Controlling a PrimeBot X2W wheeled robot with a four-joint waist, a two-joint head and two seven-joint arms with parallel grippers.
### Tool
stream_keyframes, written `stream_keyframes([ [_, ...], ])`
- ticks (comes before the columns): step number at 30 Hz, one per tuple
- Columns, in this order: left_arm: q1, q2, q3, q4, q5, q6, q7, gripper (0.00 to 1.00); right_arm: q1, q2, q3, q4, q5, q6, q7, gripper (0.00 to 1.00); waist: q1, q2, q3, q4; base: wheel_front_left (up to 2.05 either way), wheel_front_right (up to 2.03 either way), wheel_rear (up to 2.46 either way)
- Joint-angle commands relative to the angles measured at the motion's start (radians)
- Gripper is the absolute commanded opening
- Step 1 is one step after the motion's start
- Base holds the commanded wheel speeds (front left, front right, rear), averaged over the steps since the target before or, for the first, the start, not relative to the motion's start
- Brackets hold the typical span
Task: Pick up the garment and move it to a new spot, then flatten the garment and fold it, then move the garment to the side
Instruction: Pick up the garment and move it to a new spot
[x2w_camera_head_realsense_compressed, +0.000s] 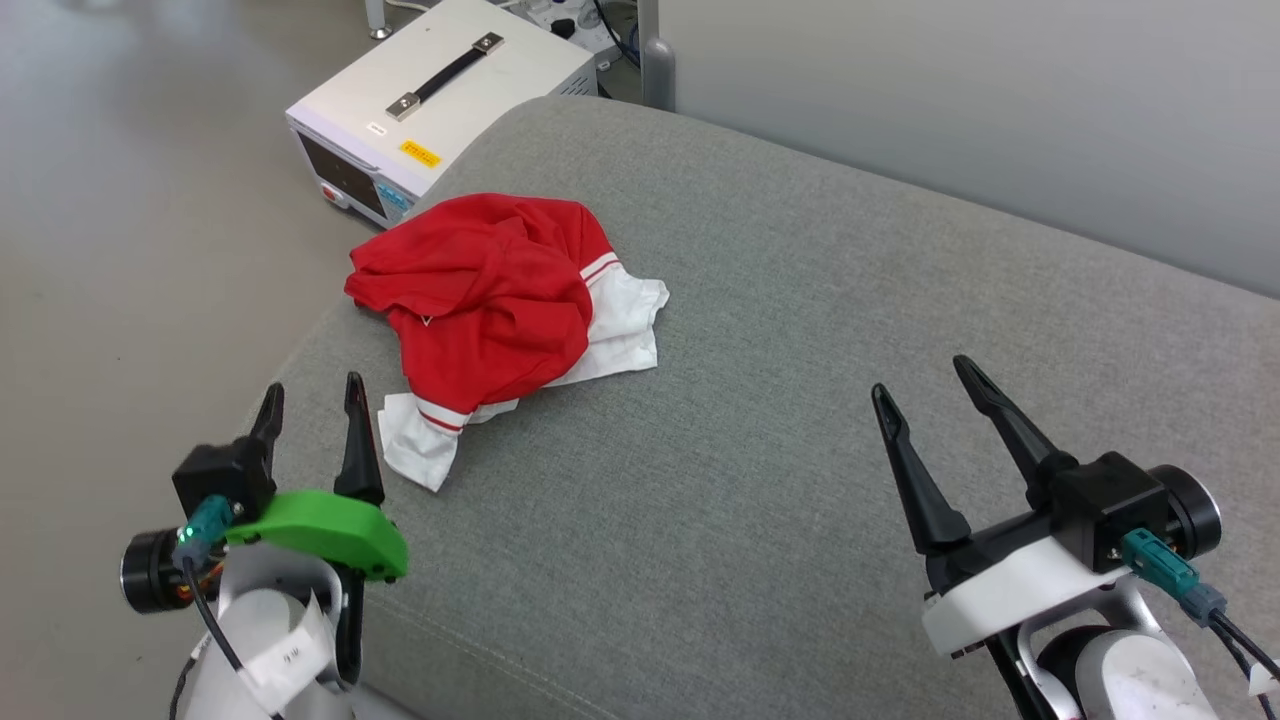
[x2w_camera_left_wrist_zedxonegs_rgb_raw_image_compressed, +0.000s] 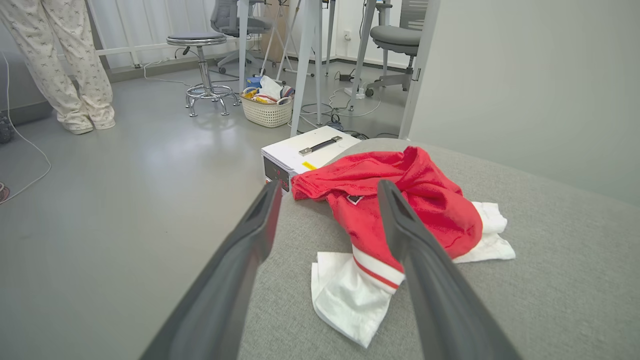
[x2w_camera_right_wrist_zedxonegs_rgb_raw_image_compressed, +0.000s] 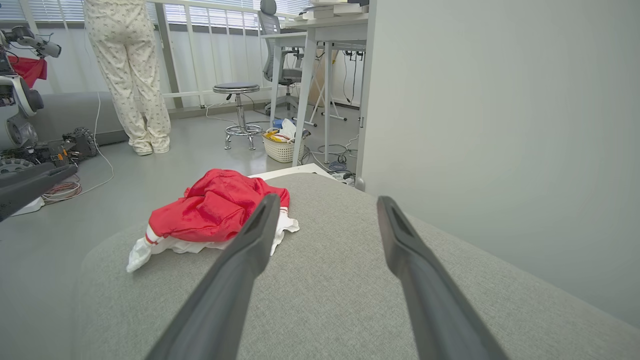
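Note:
The garment, a red jersey with white sleeves and striped trim, lies crumpled in a heap near the left end of the grey cushioned surface. It also appears in the left wrist view as the garment and in the right wrist view as the garment. My left gripper hovers open at the cushion's left edge, just short of a white sleeve, holding nothing. My right gripper is open and empty over the cushion's right part, well away from the jersey.
A white equipment box with a black handle stands on the floor beyond the cushion's left end. A grey partition wall runs behind the cushion. A person's legs, a stool, a basket and desks stand farther off.

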Motion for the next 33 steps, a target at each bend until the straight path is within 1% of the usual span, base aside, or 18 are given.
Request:
stream_keyframes([
  [1,-0.057,0.018,0.008,0.024,-0.019,-0.012,0.012,1.0,-0.025,-0.01,0.006,-0.014,0.013,-0.001,0.008,1.0,0.0,0.0,0.057,-0.013,0.0,0.0,0.0],
  [5,-0.191,0.048,0.008,0.09,-0.05,-0.03,0.087,1.0,-0.063,-0.035,0.012,-0.034,0.018,-0.001,0.03,1.0,0.0,0.0,0.133,-0.05,0.0,0.0,0.0],
  [6,-0.28,0.071,-0.002,0.135,-0.071,-0.045,0.155,1.0,-0.088,-0.051,0.015,-0.044,0.022,-0.001,0.043,1.0,0.0,0.0,0.186,-0.083,0.0,0.0,0.0],
  [13,-0.462,0.147,-0.033,0.298,-0.131,-0.072,0.366,1.0,-0.144,-0.077,0.02,-0.058,0.032,-0.001,0.052,1.0,0.0,0.0,0.304,-0.162,0.0,0.0,0.0],
  [17,-0.533,0.191,-0.049,0.409,-0.166,-0.078,0.464,1.0,-0.176,-0.088,0.03,-0.053,0.04,-0.001,0.048,1.0,0.0,0.0,0.354,-0.202,0.0,0.0,0.0],
  [22,-0.598,0.236,-0.08,0.531,-0.181,-0.08,0.572,1.0,-0.208,-0.092,0.038,-0.048,0.053,-0.001,0.042,1.0,0.0,0.0,0.407,-0.239,0.0,0.0,0.0],
  [25,-0.632,0.257,-0.099,0.598,-0.177,-0.08,0.613,1.0,-0.22,-0.096,0.042,-0.045,0.059,-0.001,0.038,1.0,0.0,0.0,0.432,-0.251,0.0,0.0,0.0],
  [27,-0.64,0.274,-0.123,0.649,-0.154,-0.077,0.647,1.0,-0.228,-0.098,0.049,-0.04,0.064,-0.001,0.037,1.0,0.0,0.0,0.441,-0.26,0.0,0.0,0.0],
  [32,-0.656,0.27,-0.148,0.753,-0.152,-0.076,0.73,1.0,-0.24,-0.101,0.058,-0.035,0.079,-0.001,0.034,1.0,0.0,0.0,0.444,-0.267,0.0,0.0,0.0],
  [33,-0.658,0.267,-0.149,0.764,-0.155,-0.077,0.733,0.47,-0.241,-0.101,0.057,-0.033,0.08,-0.001,0.034,1.0,0.0,0.0,0.442,-0.266,0.0,0.0,0.0],
])
